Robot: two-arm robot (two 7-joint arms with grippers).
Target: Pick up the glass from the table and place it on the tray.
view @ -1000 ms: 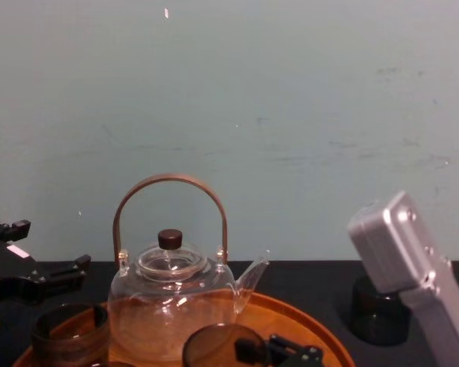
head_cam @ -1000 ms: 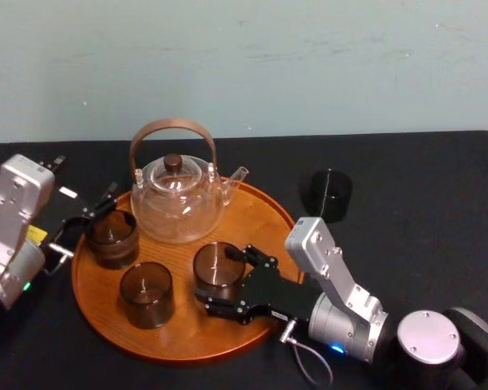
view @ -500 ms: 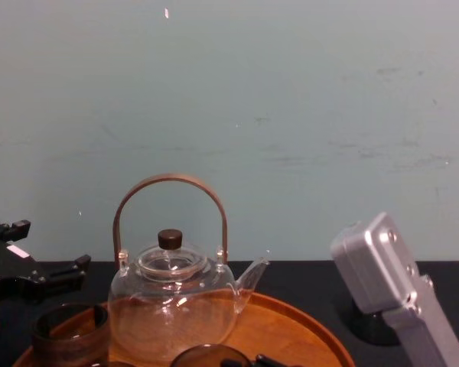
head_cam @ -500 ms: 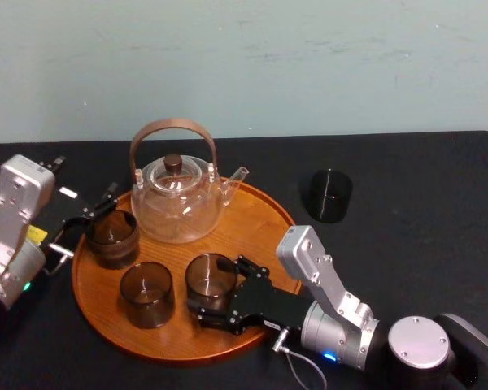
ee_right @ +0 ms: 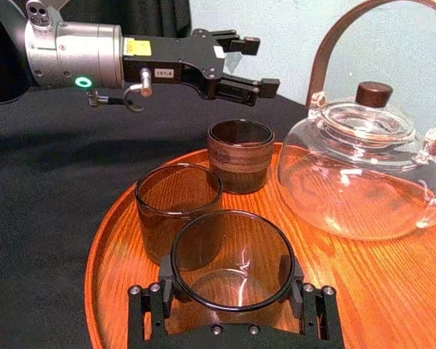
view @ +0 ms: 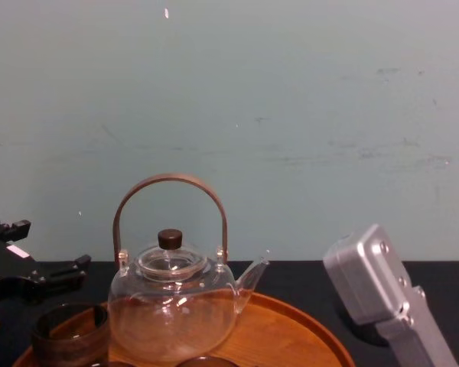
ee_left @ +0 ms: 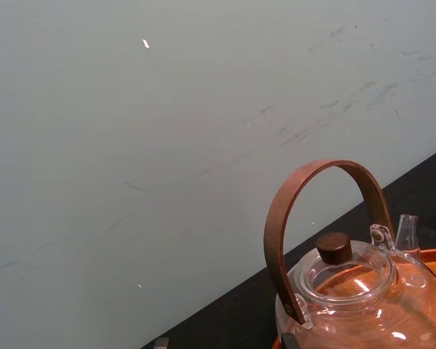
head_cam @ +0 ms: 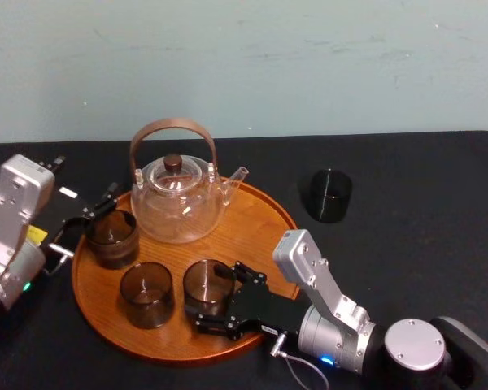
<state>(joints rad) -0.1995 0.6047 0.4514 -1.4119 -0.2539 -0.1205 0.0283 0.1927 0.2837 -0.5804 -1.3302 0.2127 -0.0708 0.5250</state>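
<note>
A: Right end effector [head_cam: 218,294] state?
B: Pinching the glass [head_cam: 205,284], one finger on each side. The glass is between its fingers, over the tray [head_cam: 252,219]. Can't tell if it touches the tray floor.
A: Neighbours?
B: Second glass [head_cam: 146,294] just beside the held one, teapot [head_cam: 177,203] beyond the fingertips. Left end effector [ee_right: 260,64] is spread, near the banded cup [head_cam: 112,238].

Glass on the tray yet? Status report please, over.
Right end effector clamped on glass, over tray's near side. Left end effector open, idle by tray's left rim. Another glass close on its left.
</note>
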